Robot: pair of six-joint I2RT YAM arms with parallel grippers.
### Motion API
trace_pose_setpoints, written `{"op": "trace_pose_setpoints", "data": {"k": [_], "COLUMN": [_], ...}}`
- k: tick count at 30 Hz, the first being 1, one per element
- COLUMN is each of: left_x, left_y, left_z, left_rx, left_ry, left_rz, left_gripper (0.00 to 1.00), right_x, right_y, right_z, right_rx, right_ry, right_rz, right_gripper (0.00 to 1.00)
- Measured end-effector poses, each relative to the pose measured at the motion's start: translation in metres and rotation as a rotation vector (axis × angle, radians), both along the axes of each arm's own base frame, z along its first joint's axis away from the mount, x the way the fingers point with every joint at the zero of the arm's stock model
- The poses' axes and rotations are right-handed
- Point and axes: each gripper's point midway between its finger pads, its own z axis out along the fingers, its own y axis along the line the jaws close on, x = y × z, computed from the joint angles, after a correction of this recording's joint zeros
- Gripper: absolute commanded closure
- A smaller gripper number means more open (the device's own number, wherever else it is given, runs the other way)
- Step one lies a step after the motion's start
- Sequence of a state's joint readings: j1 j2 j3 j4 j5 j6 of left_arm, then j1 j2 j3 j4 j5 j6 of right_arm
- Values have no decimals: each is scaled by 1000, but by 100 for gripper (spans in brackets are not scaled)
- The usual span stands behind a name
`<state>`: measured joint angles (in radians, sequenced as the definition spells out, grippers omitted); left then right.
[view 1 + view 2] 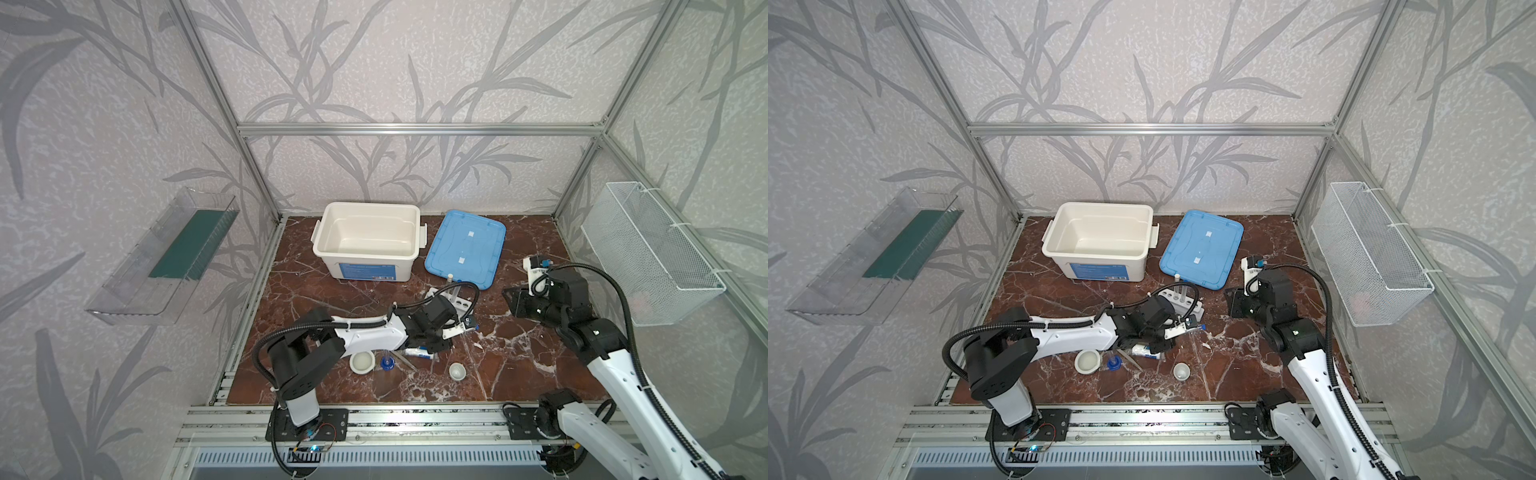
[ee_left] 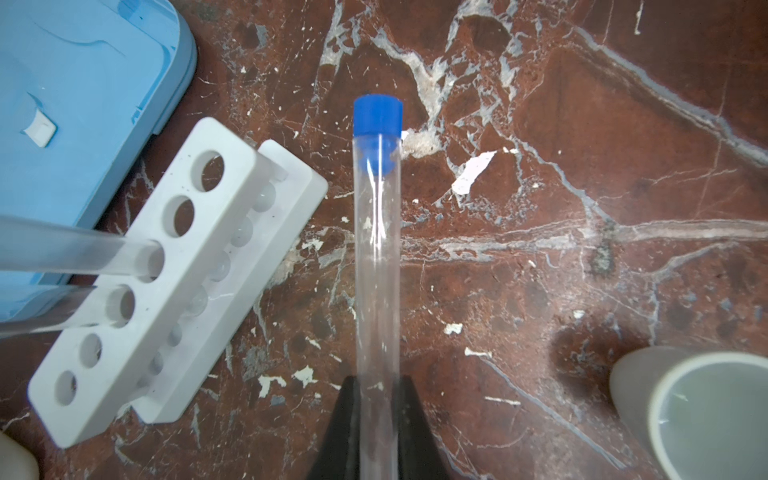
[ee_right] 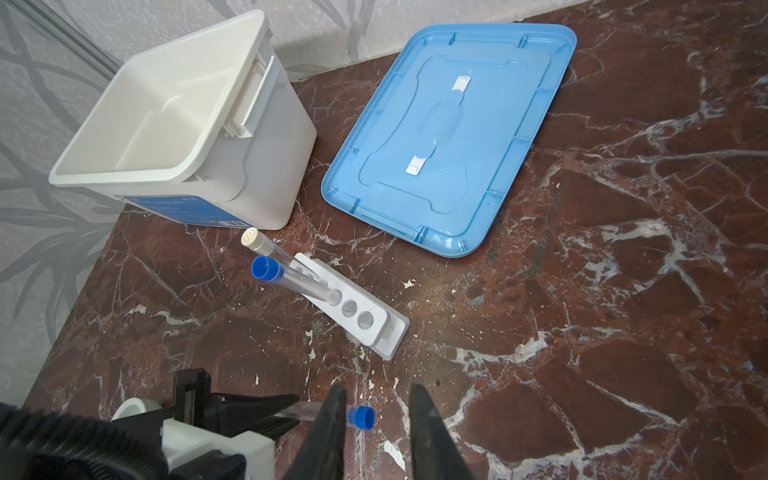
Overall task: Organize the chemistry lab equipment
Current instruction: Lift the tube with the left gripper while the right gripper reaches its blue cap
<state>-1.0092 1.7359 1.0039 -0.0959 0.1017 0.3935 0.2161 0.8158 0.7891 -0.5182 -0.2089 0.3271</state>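
We have two tubes (image 3: 291,278) racked; our left gripper (image 2: 378,399) clamps a third tube (image 2: 377,249), right gripper (image 3: 378,392) gapes near it; cups (image 1: 361,360), cylinder (image 1: 387,363), tweezers (image 1: 405,360), bottle (image 1: 417,353) lie unsorted.

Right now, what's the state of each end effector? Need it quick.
Left end effector: closed, holding a blue-capped tube.
Right end effector: open, holding nothing.

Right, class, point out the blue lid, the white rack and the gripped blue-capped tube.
blue lid (image 3: 449,137): right wrist view, flat middle panel.
white rack (image 2: 160,295): left wrist view, top plate beside the holes.
blue-capped tube (image 2: 377,249): left wrist view, clear barrel.
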Motion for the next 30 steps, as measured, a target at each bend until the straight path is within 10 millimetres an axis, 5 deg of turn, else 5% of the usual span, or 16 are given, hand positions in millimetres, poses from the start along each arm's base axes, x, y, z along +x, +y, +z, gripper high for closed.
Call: {"op": "trace_pose_setpoints", "data": {"k": [6,12,30], "left_x": [7,10,-3], "left_y": [5,2,2], "left_z": [40,83,107], "left_rx": [-123,-295,-408], "left_ry": [-22,-36,5], "left_rz": [49,70,41], "left_gripper": [87,86,86], "right_x": [-7,-19,-32], "right_y": [17,34,62], "right_z": [-10,-9,-1], "right_rx": [55,115,222], "right_ry": [81,113,158], "right_rz": [94,198,337], "right_gripper": [48,46,52]}}
